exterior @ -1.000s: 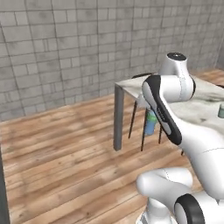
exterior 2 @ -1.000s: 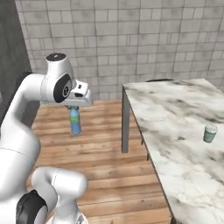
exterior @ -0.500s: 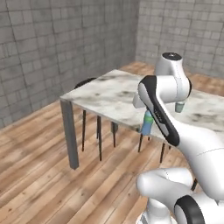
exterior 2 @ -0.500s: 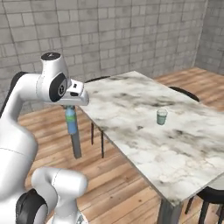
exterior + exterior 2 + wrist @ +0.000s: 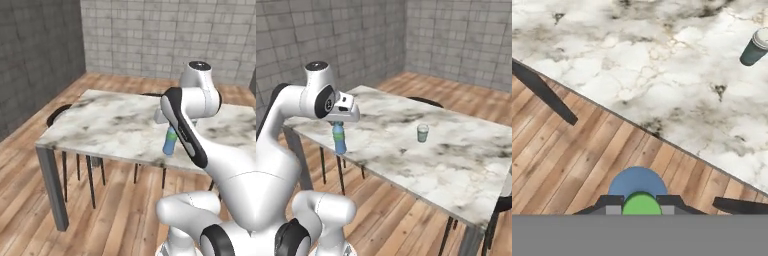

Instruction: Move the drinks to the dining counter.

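Note:
My gripper [image 5: 338, 123] is shut on the green cap of the slim blue bottle [image 5: 339, 139], which hangs upright beside the near edge of the dining counter [image 5: 456, 160]. In the hand view the bottle [image 5: 637, 186] is seen from above, over the wooden floor just short of the marble edge [image 5: 662, 75], with a dark fingertip [image 5: 613, 204] at each side of its cap. The teal cup [image 5: 422, 133] with its pale top stands on the marble, towards the middle, also visible at the upper right of the hand view [image 5: 755, 48]. In the left base view the bottle [image 5: 169, 143] peeks out behind my forearm.
Dark round stools [image 5: 59, 113] [image 5: 422, 100] stand under and around the counter on thin legs. A grey counter leg [image 5: 54, 190] stands at the near left corner. Grey brick walls [image 5: 165, 35] close the room behind; wooden floor [image 5: 120, 210] lies between me and the counter.
The whole picture has shifted: the base has swung round and the dining counter now lies right in front. The bottle stays hanging in the shut gripper throughout.

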